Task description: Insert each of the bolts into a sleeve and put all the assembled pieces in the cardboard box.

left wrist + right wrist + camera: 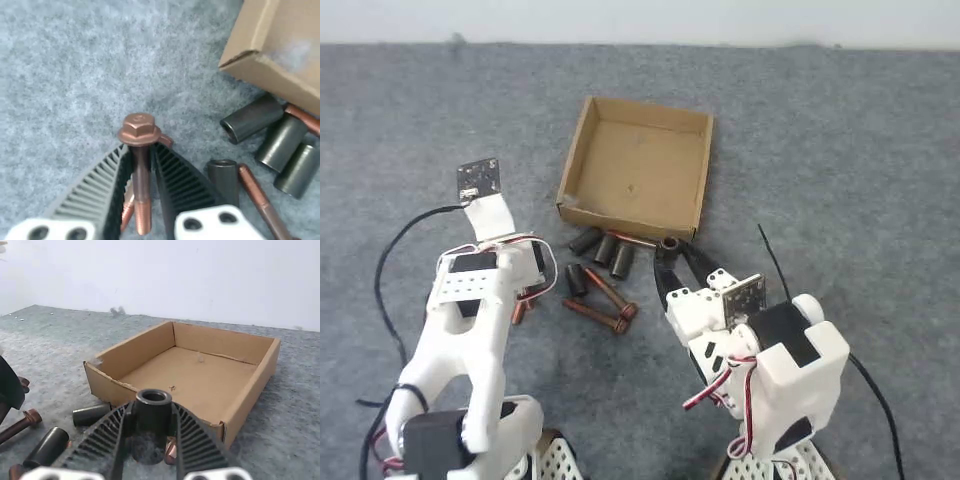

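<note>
Left wrist view: my left end effector clamps a bolt below its head. My right end effector grips a sleeve, bore open, beside the cardboard box. I should line shank with bore squarely before pushing.

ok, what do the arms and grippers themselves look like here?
The left arm and right arm have white shells, black servos, red-white-black wiring and a wrist camera board each. The left gripper and right gripper have black ribbed fingers on white mounts.

Loose sleeves and bolts lie on the carpet just before the box, between the left gripper with its bolt and the right gripper with its sleeve.
</note>
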### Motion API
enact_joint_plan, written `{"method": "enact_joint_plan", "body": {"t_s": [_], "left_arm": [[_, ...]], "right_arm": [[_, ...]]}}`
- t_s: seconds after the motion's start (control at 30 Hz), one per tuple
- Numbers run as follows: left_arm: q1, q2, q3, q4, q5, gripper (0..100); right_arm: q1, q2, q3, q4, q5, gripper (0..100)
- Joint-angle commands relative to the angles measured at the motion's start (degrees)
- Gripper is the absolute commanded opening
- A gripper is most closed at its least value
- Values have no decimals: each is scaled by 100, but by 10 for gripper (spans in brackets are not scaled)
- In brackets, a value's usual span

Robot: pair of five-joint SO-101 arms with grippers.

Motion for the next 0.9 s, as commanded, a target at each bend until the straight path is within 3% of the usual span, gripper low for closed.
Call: {"method": "enact_joint_plan", "body": {"t_s": [0.0,0.23,0.77,0.87], "left_arm": [[26,-308,-75,-308,-70,12],[158,-1178,-31,-1248,-62,12],[2312,-2620,-75,-1310,-62,12],[2479,-2602,-22,-1890,-62,12]], "right_arm": [[-57,-259,185,145,105,6],[-40,-259,185,163,114,6],[-40,-259,185,163,114,6],[-66,-259,185,163,114,6]]}}
